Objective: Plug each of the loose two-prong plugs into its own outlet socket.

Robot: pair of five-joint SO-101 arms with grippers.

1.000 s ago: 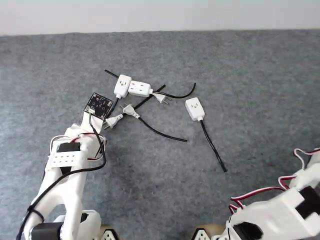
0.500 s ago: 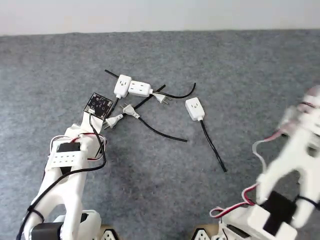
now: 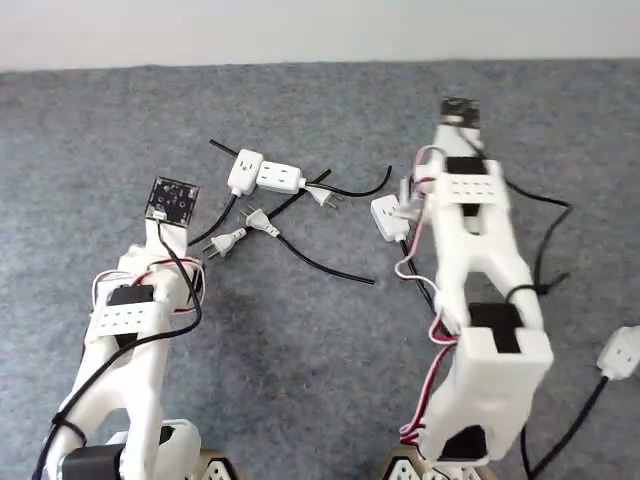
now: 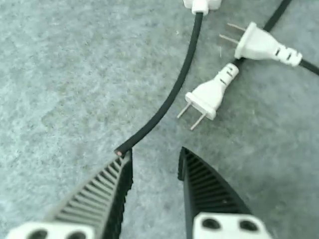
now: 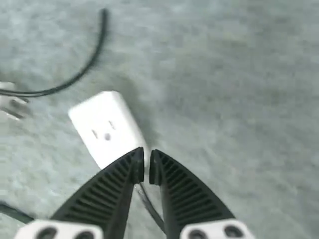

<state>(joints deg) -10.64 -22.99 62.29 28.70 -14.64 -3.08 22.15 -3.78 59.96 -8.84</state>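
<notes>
Your left pincer hangs just above the grey felt-like mat, its two black ribbed fingers spread open over the mat. The cut end of a thin black cord lies just beside one fingertip. Near it, a small white two-prong plug lies flat on the mat, with its prongs pointing toward the pincer. A second white two-prong plug lies close to the first, apart from it.

From overhead, farther back on the mat, a white rectangular outlet block touches a second white outlet block, and the pair forms an angle. Just to their right, a third white two-prong plug rests among crossing black cords.

Farther right, a third white outlet block lies with its slotted face up. Your right pincer is down at the cord end of this block, its fingers drawn together with only a sliver between the tips. You cannot tell whether they touch the block.

Near the right edge, a separate white block on a black cable lies well apart from the rest.
</notes>
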